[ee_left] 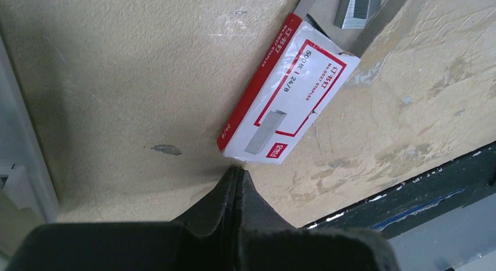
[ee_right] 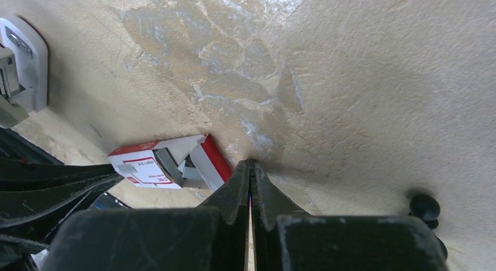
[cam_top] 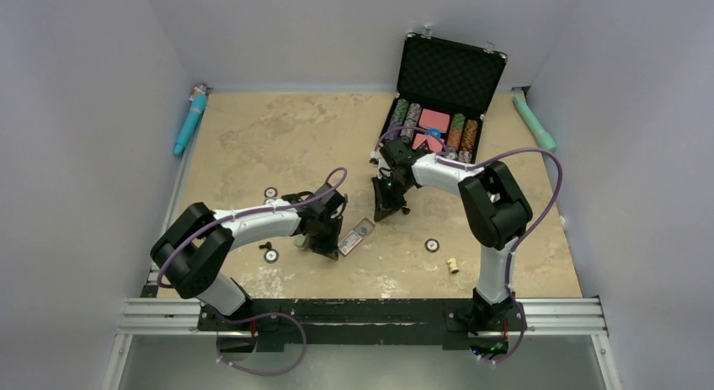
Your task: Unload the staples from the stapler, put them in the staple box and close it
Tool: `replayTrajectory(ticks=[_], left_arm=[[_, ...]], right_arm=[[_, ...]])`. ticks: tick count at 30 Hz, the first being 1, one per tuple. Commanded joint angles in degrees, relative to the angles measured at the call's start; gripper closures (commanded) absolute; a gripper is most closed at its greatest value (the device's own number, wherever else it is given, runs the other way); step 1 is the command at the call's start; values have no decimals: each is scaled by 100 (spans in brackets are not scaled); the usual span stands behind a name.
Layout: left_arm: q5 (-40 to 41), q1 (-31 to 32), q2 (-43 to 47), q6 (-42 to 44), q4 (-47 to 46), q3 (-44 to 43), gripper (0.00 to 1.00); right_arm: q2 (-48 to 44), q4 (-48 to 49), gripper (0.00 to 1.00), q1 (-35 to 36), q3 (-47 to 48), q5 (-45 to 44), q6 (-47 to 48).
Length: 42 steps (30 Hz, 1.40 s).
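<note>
The small red-and-white staple box (cam_top: 355, 237) lies between the arms, its tray pulled out. It shows in the left wrist view (ee_left: 289, 101) and the right wrist view (ee_right: 149, 165). A short silvery-grey strip of staples (ee_left: 357, 6) lies in the tray, also seen from the right wrist (ee_right: 190, 172). My left gripper (ee_left: 237, 168) is shut and empty, its tips on the table just by the box's near corner. My right gripper (ee_right: 250, 163) is shut and empty, its tips on the table beside the box's open end. I cannot make out the stapler for certain.
A white rounded object with metal parts (ee_right: 20, 63) sits at the left edge. Black-rimmed discs (cam_top: 270, 192) (cam_top: 271, 255) (cam_top: 432, 245), a beige piece (cam_top: 453, 265) and a black knob (ee_right: 424, 206) lie around. An open chip case (cam_top: 442, 95) stands at the back.
</note>
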<state>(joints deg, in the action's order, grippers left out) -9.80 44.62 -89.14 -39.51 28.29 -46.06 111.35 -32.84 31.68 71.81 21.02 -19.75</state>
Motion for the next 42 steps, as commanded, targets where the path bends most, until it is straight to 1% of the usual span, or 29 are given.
replayTrajectory(ticks=[1, 10, 17, 29, 37, 42], left_arm=[[44, 37, -116, -66, -162, 58, 100], [53, 36, -156, -57, -149, 28, 100], [57, 33, -242, -31, -115, -45, 100], [83, 31, -270, -7, -55, -70, 100], [101, 34, -258, -20, -34, -74, 100], [97, 31, -253, -22, -40, -65, 100]], right_arm=[[18, 239, 100, -5, -82, 118, 74], [171, 282, 100, 26, -121, 291, 130], [271, 261, 100, 221, -301, 523, 256], [351, 202, 100, 357, -191, 525, 309], [-5, 121, 100, 353, -123, 388, 289], [24, 100, 100, 348, -115, 244, 295]])
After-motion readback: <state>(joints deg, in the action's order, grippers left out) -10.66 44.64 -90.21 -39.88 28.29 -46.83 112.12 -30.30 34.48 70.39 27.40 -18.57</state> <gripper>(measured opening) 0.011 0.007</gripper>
